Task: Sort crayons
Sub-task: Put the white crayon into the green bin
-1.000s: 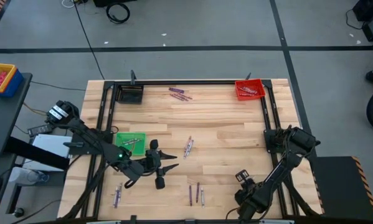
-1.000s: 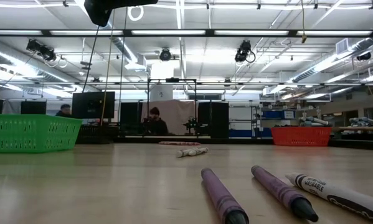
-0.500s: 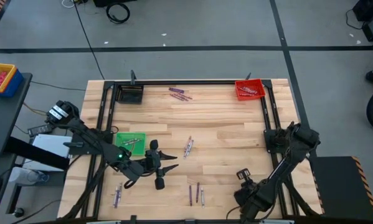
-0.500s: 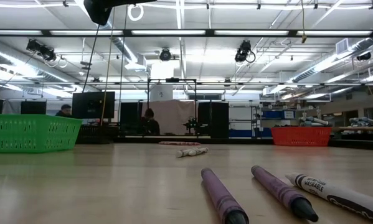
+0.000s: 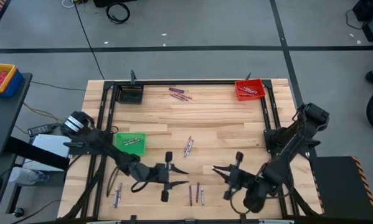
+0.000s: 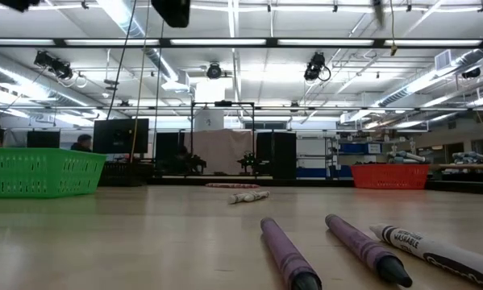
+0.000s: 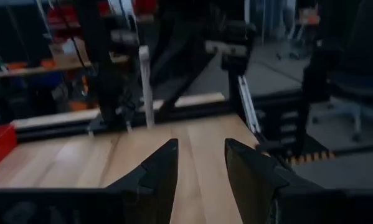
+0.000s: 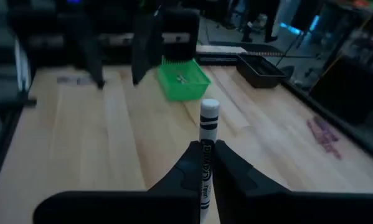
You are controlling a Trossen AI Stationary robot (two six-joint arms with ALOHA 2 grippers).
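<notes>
A pale wooden table point(image 5: 236, 124) carries three small plastic bins near its edges: a green basket point(image 5: 131, 142) holding pale crayons, a red bin point(image 5: 249, 89) and a black tray point(image 5: 129, 94). The right gripper point(image 8: 206, 163) is clenched on a white paper-wrapped crayon point(image 8: 208, 137), which stands upright between its two dark fingers, above the table's near middle point(image 5: 218, 169). The green basket lies well ahead of this claw, across open wood. The left gripper point(image 7: 200, 163) hovers with its fingers parted and nothing between them, just beside three loose crayons point(image 5: 196, 194), two purple and one pale.

The step in hand appears to be the carry after a pick-up. Judging by the facing grippers, the next move calls for bringing the white crayon to the left gripper and handing it over. More purple crayons point(image 5: 180, 93) lie close together at the far edge.
</notes>
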